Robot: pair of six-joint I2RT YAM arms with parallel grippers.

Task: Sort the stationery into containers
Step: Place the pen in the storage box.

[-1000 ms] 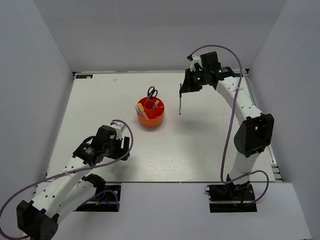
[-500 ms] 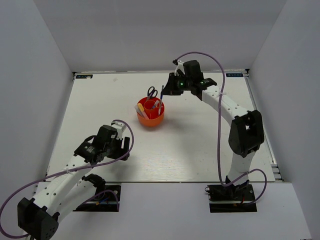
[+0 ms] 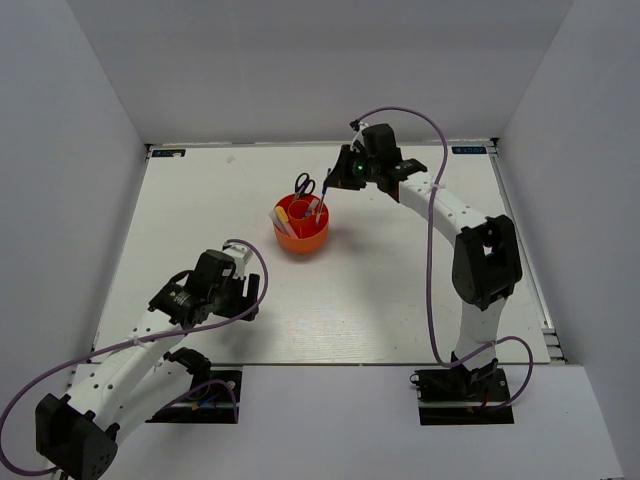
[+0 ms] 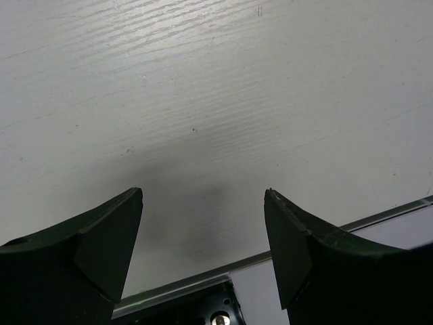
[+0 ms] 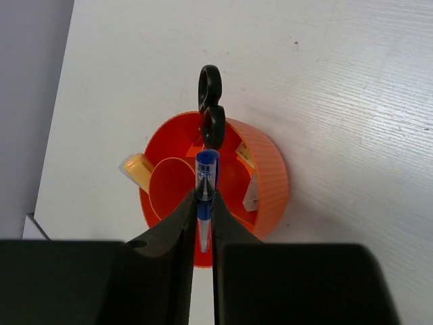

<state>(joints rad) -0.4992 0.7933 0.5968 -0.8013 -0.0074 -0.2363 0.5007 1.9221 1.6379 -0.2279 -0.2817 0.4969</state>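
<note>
The round orange organiser (image 3: pixel 301 228) stands mid-table; it also shows in the right wrist view (image 5: pixel 267 175). In it stand black-handled scissors (image 5: pixel 212 112), an orange-pink highlighter (image 5: pixel 136 168) and a small grey-white eraser (image 5: pixel 251 195). My right gripper (image 5: pixel 203 198) is shut on a blue pen (image 5: pixel 206 169), held upright above the organiser, to the right of its inner cup; in the top view the right gripper (image 3: pixel 338 180) sits above the organiser's far right rim. My left gripper (image 4: pixel 203 196) is open and empty, low over bare table near the front edge; in the top view it (image 3: pixel 243 297) is at the front left.
The table's front edge with its metal strip (image 4: pixel 284 254) lies just below the left gripper. White walls close the table at the left, back and right. The right arm (image 3: pixel 470 230) reaches across from the right side.
My right gripper has carried the pen left from the table's right back part to above the organiser. The left arm has not moved.
</note>
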